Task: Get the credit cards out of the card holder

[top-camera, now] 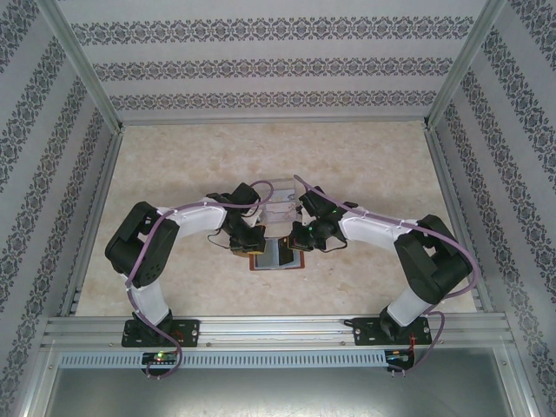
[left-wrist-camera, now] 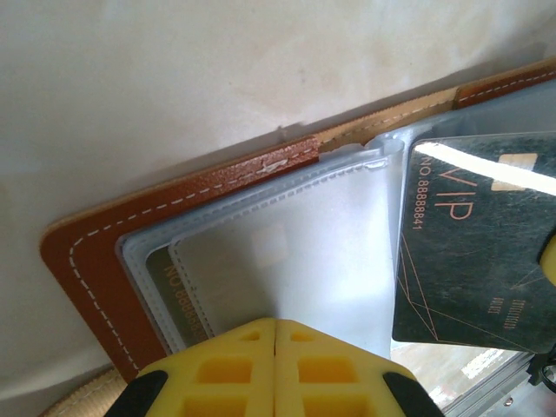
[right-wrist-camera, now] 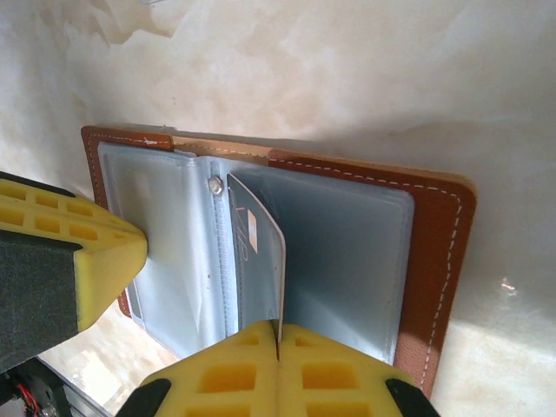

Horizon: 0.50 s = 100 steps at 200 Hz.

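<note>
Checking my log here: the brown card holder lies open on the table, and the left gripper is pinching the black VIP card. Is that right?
Not quite: it is the right gripper that pinches the black VIP card, as the right wrist view shows. The brown card holder does lie open on the table.

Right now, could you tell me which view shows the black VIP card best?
Left wrist: the black VIP card faces the lens, lettering readable. Right wrist shows it nearly edge-on; in the top view it is too small to tell.
</note>
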Tool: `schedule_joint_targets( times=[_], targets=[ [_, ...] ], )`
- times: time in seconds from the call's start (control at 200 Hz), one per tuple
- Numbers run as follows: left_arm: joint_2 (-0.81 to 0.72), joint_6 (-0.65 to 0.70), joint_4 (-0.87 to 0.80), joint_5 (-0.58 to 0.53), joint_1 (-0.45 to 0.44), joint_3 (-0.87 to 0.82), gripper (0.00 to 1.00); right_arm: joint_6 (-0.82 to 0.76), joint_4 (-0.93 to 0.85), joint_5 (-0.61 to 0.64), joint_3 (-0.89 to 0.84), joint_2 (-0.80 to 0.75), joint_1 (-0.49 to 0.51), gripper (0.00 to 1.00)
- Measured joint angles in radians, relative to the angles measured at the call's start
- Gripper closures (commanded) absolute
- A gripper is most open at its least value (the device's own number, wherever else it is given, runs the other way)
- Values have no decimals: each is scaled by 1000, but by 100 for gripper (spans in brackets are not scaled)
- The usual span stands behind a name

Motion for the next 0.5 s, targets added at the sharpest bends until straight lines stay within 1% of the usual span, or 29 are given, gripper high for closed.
schedule_joint_targets(
  times=[0.125,0.21,0.5],
  targets=[
    [0,0,-2,-3,0,2,90,1,3,-4,1,0,0,95],
    [-2,0,-6,-6,0,2,87,5,7,-13,2,0,1,92],
    [-53,0,-46,-50,0,2,85,24,20,-21,3,19,8,84]
  ],
)
